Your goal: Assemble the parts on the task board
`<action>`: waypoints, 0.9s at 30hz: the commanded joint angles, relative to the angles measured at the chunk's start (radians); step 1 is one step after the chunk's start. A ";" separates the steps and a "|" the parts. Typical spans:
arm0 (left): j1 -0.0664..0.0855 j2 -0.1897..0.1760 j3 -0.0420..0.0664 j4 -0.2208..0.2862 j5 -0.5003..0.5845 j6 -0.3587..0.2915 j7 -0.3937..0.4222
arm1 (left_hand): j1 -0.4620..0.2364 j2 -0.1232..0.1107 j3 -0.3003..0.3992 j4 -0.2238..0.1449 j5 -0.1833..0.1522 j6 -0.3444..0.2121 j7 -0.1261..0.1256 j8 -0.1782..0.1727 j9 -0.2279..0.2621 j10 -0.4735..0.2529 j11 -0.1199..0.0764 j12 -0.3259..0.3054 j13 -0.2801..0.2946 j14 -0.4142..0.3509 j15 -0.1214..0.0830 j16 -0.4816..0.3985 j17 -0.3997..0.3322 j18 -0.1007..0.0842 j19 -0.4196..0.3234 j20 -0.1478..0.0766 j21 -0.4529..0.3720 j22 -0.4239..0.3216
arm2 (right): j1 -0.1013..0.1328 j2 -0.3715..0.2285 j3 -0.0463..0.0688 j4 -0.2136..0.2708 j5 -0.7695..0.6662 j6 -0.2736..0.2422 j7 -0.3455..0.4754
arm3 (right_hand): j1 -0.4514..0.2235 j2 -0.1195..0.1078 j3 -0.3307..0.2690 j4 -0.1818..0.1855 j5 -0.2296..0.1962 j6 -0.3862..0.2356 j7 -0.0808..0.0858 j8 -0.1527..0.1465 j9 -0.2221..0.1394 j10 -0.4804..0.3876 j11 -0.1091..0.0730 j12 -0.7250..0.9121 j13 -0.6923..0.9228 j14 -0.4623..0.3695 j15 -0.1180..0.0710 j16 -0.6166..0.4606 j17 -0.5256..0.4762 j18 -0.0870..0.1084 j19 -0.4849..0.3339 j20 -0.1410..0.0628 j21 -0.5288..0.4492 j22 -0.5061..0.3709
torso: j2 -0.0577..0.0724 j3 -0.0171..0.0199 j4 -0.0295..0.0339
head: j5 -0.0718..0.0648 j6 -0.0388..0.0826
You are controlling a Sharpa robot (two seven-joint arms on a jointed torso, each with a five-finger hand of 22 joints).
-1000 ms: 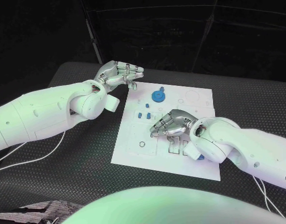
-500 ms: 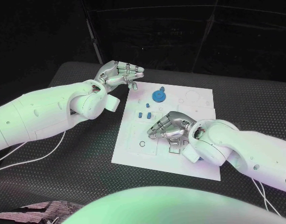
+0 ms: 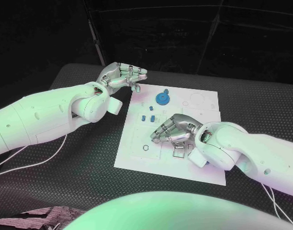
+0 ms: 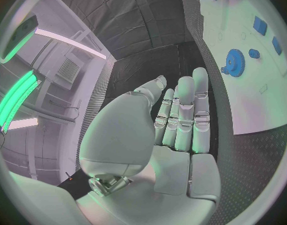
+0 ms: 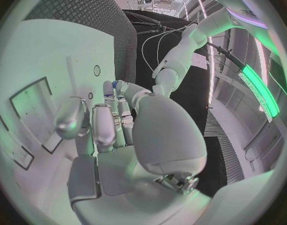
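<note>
Flat white task board [image 3: 138,155] centre frame, round blue toothed gear [image 3: 162,99] near its top. Silver left hand [image 3: 122,75] upper left, fingers curled, holding nothing. Right hand [image 3: 174,129] curled over board centre; grasp cannot be told.

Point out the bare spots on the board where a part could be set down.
The task board's far right corner beside the blue gear is bare, and so is its near left strip. The middle is crowded by small blue parts and the right hand.

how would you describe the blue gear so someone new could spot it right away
Start at the white task board in the middle of the black table. Near its far edge, close to the left hand, lies the blue gear. It is round, toothed and the biggest blue piece; the small blue parts nearby are little blocks.
</note>
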 commanded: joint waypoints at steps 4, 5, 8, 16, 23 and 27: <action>0.002 0.003 0.001 -0.001 0.004 0.010 0.003 | 0.001 0.006 -0.005 -0.001 0.000 -0.005 -0.002 -0.005 0.000 -0.006 0.000 0.003 0.001 -0.009 0.001 -0.005 -0.001 0.020 0.003 0.007 -0.006 -0.002 | 0.014 -0.007 0.001 0.007 -0.011 0.013 -0.097 | -0.007 0.007 -0.007 -0.001 0.008 0.000 0.002 -0.007 0.000 0.001 0.001 -0.005 0.001 0.021 -0.007 0.003 -0.004 -0.013 0.005 0.000 -0.007 -0.004 | 0.000 -0.0004 -0.0005 | -0.001 0.000; 0.002 0.003 0.001 -0.002 0.004 0.011 0.003 | 0.001 0.006 -0.005 -0.001 0.000 -0.005 -0.002 -0.005 0.000 -0.006 0.000 0.003 0.001 -0.009 0.001 -0.005 -0.001 0.020 0.003 0.007 -0.006 -0.002 | 0.016 -0.007 0.001 0.006 -0.007 0.010 -0.107 | -0.007 0.007 -0.007 -0.001 0.008 0.000 0.002 -0.007 0.000 0.001 0.001 -0.005 0.001 0.021 -0.007 0.003 -0.004 -0.013 0.005 0.000 -0.007 -0.004 | -0.001 -0.0006 -0.0004 | 0.000 0.000; 0.002 0.004 0.001 -0.002 0.004 0.011 0.003 | 0.001 0.006 -0.005 -0.001 0.000 -0.005 -0.002 -0.005 0.000 -0.006 0.000 0.003 0.001 -0.009 0.001 -0.005 -0.001 0.020 0.003 0.007 -0.006 -0.002 | 0.022 -0.006 0.001 -0.002 0.012 0.002 -0.131 | -0.007 0.007 -0.007 -0.001 0.009 0.000 0.002 -0.007 0.000 0.001 0.001 -0.005 0.001 0.021 -0.007 0.003 -0.005 -0.013 0.005 0.000 -0.007 -0.005 | -0.001 -0.0015 0.0007 | 0.001 0.000; 0.002 0.005 0.001 -0.003 0.004 0.012 0.002 | 0.001 0.006 -0.005 -0.001 0.000 -0.005 -0.002 -0.005 0.000 -0.006 0.000 0.003 0.001 -0.009 0.001 -0.005 -0.001 0.020 0.003 0.007 -0.006 -0.002 | 0.034 0.006 0.001 -0.031 0.036 -0.013 -0.156 | -0.008 0.006 -0.008 -0.001 0.009 0.000 0.002 -0.007 0.000 0.001 0.001 -0.005 0.001 0.021 -0.007 0.002 -0.008 -0.013 0.004 0.000 -0.008 -0.007 | 0.000 -0.0009 0.0000 | 0.008 0.000; 0.002 0.006 0.001 -0.003 0.004 0.012 0.001 | 0.001 0.006 -0.005 -0.001 0.000 -0.005 -0.002 -0.005 0.000 -0.006 0.000 0.003 0.001 -0.009 0.001 -0.005 -0.001 0.020 0.003 0.007 -0.006 -0.002 | 0.040 0.026 0.001 -0.058 0.051 -0.008 -0.168 | -0.009 0.005 -0.008 -0.001 0.010 0.000 0.002 -0.007 0.000 0.001 0.001 -0.005 0.001 0.021 -0.007 0.001 -0.010 -0.012 0.005 0.000 -0.008 -0.008 | 0.001 -0.0016 0.0007 | 0.012 0.000; 0.002 0.006 0.001 -0.002 0.003 0.012 0.001 | 0.001 0.006 -0.005 -0.001 0.000 -0.005 -0.002 -0.005 0.000 -0.006 0.000 0.003 0.001 -0.009 0.001 -0.005 -0.001 0.020 0.003 0.007 -0.006 -0.002 | 0.043 0.038 0.001 -0.069 0.059 -0.002 -0.172 | -0.009 0.005 -0.008 -0.001 0.010 0.000 0.002 -0.007 0.000 0.001 0.001 -0.005 0.001 0.021 -0.007 0.001 -0.010 -0.012 0.005 0.000 -0.008 -0.008 | 0.001 -0.0015 0.0009 | 0.014 0.000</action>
